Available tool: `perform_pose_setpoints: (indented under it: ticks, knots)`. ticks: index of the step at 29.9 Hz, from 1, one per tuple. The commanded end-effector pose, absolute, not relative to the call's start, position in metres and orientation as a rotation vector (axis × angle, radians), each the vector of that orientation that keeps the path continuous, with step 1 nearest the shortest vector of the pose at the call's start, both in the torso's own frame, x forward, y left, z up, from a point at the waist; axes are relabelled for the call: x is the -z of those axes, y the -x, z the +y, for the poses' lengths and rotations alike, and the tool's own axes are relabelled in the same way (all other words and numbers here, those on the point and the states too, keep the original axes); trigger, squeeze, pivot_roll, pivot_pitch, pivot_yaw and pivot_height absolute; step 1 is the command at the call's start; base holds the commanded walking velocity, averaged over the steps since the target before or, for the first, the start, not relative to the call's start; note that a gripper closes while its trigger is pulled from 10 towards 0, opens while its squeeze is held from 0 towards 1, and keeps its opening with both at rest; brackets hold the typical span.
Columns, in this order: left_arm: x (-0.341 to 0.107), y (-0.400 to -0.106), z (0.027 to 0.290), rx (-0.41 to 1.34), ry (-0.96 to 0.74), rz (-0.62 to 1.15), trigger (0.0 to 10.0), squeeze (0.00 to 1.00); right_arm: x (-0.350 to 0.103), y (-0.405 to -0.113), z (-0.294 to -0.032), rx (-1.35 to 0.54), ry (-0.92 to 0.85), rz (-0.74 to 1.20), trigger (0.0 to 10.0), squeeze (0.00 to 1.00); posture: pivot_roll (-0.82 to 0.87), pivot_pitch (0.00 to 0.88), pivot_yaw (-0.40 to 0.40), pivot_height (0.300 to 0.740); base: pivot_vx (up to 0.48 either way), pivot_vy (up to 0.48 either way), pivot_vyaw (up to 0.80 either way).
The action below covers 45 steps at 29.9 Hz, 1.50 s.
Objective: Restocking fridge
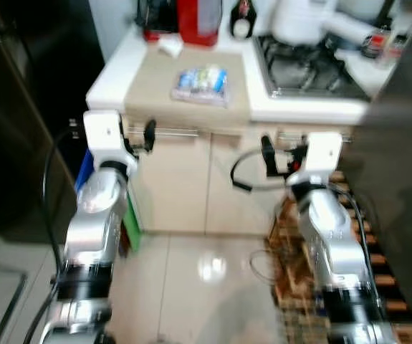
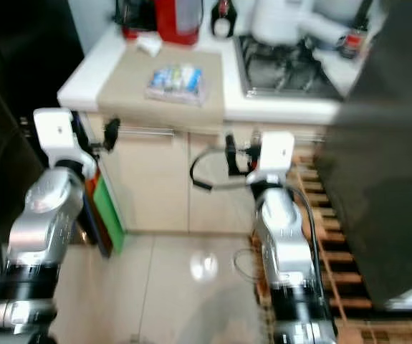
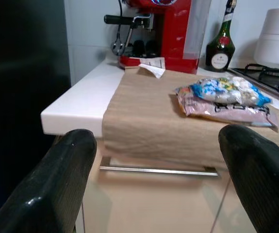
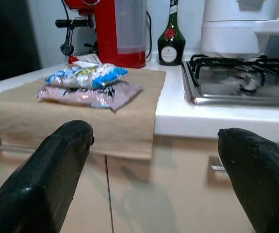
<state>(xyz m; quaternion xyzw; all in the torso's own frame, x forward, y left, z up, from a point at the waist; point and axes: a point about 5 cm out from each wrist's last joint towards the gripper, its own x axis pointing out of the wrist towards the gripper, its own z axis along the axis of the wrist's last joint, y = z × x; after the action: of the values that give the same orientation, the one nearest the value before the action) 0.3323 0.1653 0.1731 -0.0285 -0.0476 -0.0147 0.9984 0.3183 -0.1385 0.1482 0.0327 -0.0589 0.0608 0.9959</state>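
Two food packets [image 1: 202,84], a blue-and-white one [image 3: 226,91] lying on a pink one [image 4: 88,94], rest on a beige cloth [image 1: 184,89] on the white counter [image 1: 116,79]. Both arms are raised in front of the cabinet, just above counter height and short of the packets. My left gripper [image 1: 148,135] is open with nothing between its fingers [image 3: 61,170]. My right gripper [image 1: 268,154] is open and empty too, its fingers [image 4: 57,165] spread wide. A tall dark appliance front [image 1: 19,115] stands at the left.
Behind the packets stand a red coffee machine [image 1: 197,20], a green bottle [image 3: 220,46] and a white pot [image 1: 299,18] by the gas hob [image 1: 309,68]. A dark grey panel [image 1: 399,179] rises close on the right, over a wooden slatted mat [image 1: 299,287]. Cabinet handle [image 3: 158,170] below the counter.
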Motion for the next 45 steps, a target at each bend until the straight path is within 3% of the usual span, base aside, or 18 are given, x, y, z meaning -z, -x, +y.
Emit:
perform_pose_setpoints:
  ticks: [1, 21, 31, 40, 45]
  knots:
    - [-0.185, -0.335, 0.152, 0.088, 0.049, -0.125, 10.0, 0.0, -0.156, -0.322, -0.147, -0.083, -0.063, -0.15, 10.0, 0.0, -0.04, 0.016, 0.019, 0.74, 0.435, 0.0, 0.0]
    - [-0.193, -0.341, 0.142, 0.187, 0.029, -0.14, 10.0, 0.0, -0.17, -0.318, -0.164, 0.016, -0.026, -0.237, 10.0, 0.0, -0.07, 0.0, 0.036, 0.74, 0.456, 0.0, 0.0]
    - [-0.231, -0.347, 0.157, 0.137, 0.007, -0.293, 10.0, 0.0, -0.201, -0.32, -0.168, 0.018, -0.013, -0.33, 10.0, 0.0, -0.08, 0.0, 0.029, 0.74, 0.469, 0.0, 0.0]
    - [-0.247, -0.352, 0.153, 0.224, 0.185, -0.265, 10.0, 0.0, -0.232, -0.331, -0.18, -0.014, -0.104, -0.371, 10.0, 0.0, -0.08, 0.003, 0.036, 0.74, 0.0, 0.0, 0.0]
    - [-0.23, -0.349, 0.139, 0.316, 0.361, -0.102, 10.0, 0.0, -0.253, -0.34, -0.179, -0.087, -0.129, -0.394, 10.0, 0.0, -0.08, 0.003, 0.044, 0.74, 0.0, 0.0, 0.0]
